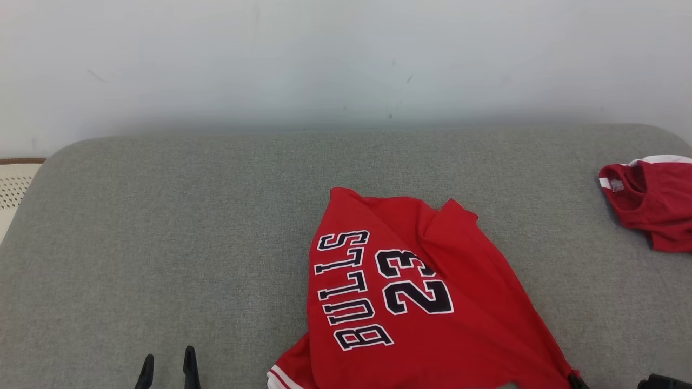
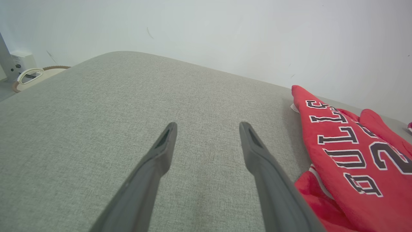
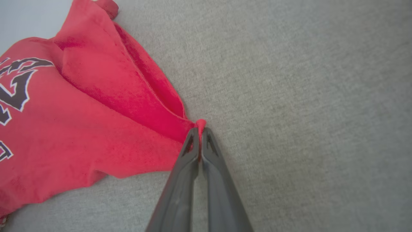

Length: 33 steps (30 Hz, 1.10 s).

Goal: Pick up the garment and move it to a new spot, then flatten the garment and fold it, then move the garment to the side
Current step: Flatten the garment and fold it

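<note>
One garment [image 3: 80, 129] corner in right pincer [image 3: 200, 131], perhaps raised

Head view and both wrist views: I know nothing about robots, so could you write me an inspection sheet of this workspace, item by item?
Surface: grey cushion, woven fabric, no stains seen.
Job's things: red jersey printed BULLS 23, lying rumpled with one side folded over.
Clutter: second red garment with white trim, bunched at the cushion's right edge.
Grippers: left gripper open above bare cushion, apart from the jersey; right gripper shut on a corner of the jersey.
Cables: nothing seen.
Surroundings: pale wall with faint scuffs behind the cushion; pale perforated object with a brown rim beyond its left end.
</note>
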{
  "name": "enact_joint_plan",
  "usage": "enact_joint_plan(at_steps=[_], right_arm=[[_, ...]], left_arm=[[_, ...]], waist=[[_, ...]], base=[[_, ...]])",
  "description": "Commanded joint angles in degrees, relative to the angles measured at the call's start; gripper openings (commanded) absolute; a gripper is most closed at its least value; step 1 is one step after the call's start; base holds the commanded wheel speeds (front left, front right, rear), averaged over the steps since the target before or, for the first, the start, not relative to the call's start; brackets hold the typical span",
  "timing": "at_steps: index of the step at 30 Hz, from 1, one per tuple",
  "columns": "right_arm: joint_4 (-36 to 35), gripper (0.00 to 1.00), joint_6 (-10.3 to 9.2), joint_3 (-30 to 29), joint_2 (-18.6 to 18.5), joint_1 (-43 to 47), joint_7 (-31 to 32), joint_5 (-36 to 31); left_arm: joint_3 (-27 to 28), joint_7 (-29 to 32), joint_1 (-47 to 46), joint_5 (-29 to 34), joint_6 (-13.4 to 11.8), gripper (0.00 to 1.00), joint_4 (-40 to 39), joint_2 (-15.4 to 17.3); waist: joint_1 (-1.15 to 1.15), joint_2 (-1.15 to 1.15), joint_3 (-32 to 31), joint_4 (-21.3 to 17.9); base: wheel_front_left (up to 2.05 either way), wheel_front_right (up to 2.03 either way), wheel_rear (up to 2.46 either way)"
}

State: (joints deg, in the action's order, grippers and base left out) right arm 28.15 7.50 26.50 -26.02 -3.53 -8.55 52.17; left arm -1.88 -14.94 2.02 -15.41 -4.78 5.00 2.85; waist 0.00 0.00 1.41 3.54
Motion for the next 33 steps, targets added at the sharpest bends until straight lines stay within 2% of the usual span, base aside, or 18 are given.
enact_joint_plan(at_steps=[1,7,8,9,14,18,25,29,33], right_arm=[[-0.5,0.0,-0.02,-0.9,0.7,1.8,1.4,-1.1],[-4.8,0.02,-0.02,-6.6,3.6,4.8,6.0,-6.7],[-5.6,0.81,-0.02,-7.9,3.9,5.0,5.6,-8.2],[-6.3,1.0,-0.02,-9.1,4.5,5.4,5.7,-9.5],[-11.7,1.0,-0.02,-17.2,7.6,6.8,5.5,-18.5],[-15.8,1.0,-0.02,-21.2,9.9,7.6,5.9,-23.5],[-20.2,1.0,-0.02,-22.6,12.7,7.6,5.1,-28.9],[-21.5,1.0,-0.02,-24.5,14.0,6.3,2.7,-34.1],[-22.2,1.0,-0.02,-23.8,14.8,5.4,0.6,-36.9]], left_arm=[[0.3,-0.2,0.1,0.4,0.0,1.0,0.2,0.1],[0.8,-0.2,0.5,0.4,-0.1,1.0,0.3,0.1],[0.8,-0.2,0.6,0.4,-0.1,1.0,0.4,0.1],[0.8,-0.2,0.6,0.4,-0.1,1.0,0.5,0.1],[0.9,-0.2,0.9,0.4,0.0,1.0,0.7,0.1],[0.8,-0.2,0.9,0.5,0.4,1.0,0.9,0.1],[1.5,-0.2,0.9,1.1,0.4,1.0,0.3,0.1],[2.4,-0.2,1.6,1.8,0.3,1.0,-0.9,0.1],[2.9,-0.2,1.9,2.6,0.6,1.0,-2.1,0.1]], waist=[[0.0,0.0,0.0,0.0],[0.0,0.0,-0.1,-0.7],[0.0,0.0,-0.1,-0.8],[0.0,0.0,-0.3,-0.9],[0.0,0.0,-0.8,-1.5],[0.0,0.0,-1.0,-1.5],[0.0,0.0,-1.4,-1.2],[0.0,0.0,-1.9,-1.1],[0.0,0.0,-2.4,-1.0]], base=[[0.0,0.0,0.0],[0.0,0.0,0.0],[0.0,0.0,0.0],[0.0,0.0,0.0],[0.0,0.0,0.0],[0.0,0.0,0.0],[0.0,0.0,0.0],[0.0,0.0,0.0],[0.0,0.0,0.0]])
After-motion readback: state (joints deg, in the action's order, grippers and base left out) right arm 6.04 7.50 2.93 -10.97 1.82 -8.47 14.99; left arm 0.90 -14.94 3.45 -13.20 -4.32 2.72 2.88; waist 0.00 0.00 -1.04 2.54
